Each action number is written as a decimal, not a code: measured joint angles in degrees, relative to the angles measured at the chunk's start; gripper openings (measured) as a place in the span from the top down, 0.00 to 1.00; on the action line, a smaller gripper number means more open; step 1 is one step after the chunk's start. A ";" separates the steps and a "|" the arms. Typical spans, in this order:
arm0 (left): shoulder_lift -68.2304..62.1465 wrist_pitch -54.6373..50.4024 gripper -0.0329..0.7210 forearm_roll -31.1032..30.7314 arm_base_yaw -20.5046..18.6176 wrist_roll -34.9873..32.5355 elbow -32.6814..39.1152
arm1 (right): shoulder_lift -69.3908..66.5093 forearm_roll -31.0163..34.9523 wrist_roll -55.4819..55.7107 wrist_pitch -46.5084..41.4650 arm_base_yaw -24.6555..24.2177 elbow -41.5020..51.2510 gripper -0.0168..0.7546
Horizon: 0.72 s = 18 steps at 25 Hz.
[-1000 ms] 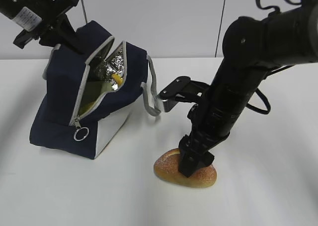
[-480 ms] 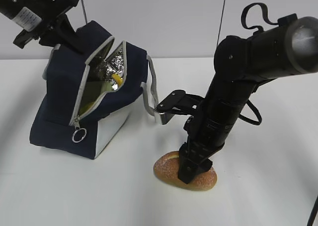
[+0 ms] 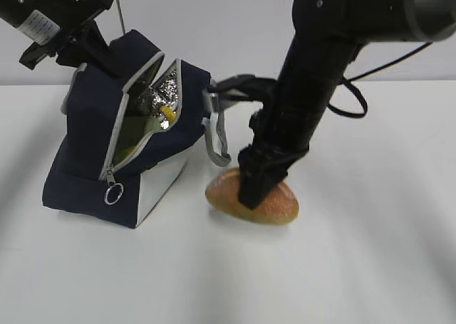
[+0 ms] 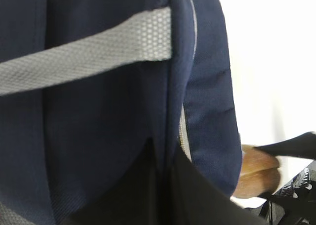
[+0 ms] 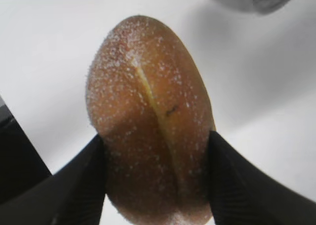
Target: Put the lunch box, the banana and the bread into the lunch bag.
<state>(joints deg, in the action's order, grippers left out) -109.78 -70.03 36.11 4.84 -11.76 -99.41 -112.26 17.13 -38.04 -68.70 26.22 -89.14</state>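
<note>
I have the right claw (image 5: 155,178) clamped on the bread roll (image 3: 252,199) beside the lunch bag (image 3: 92,146), whose rear edge my left claw (image 3: 96,53) pinches.

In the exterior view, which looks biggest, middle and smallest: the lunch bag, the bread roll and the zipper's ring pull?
1. Lunch bag, by far the largest.
2. Bread roll, partly covered by the right gripper.
3. Ring pull, smallest.
All sit at similar distance, so the order seems safe.
</note>
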 joint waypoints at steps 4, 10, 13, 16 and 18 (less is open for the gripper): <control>0.00 0.00 0.96 0.00 0.00 0.00 0.00 | 2.23 -2.83 3.57 -0.83 0.00 -8.28 0.44; 0.00 0.00 0.96 0.03 0.00 0.00 0.00 | 3.10 -3.26 6.27 -1.65 0.00 -19.03 0.45; 0.00 0.00 0.96 0.03 0.00 0.00 0.00 | 3.10 -3.12 9.12 -1.15 0.00 -20.49 0.45; 0.00 0.00 0.96 0.10 0.00 0.00 0.00 | 2.69 -0.17 11.83 2.84 0.00 -20.74 0.45; 0.00 0.00 0.96 0.25 0.00 0.00 0.00 | 1.44 3.92 12.70 5.83 0.00 -20.77 0.45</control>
<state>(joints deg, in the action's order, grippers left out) -109.78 -70.03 36.37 4.84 -11.76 -99.41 -110.81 21.04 -25.34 -62.87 26.22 -109.91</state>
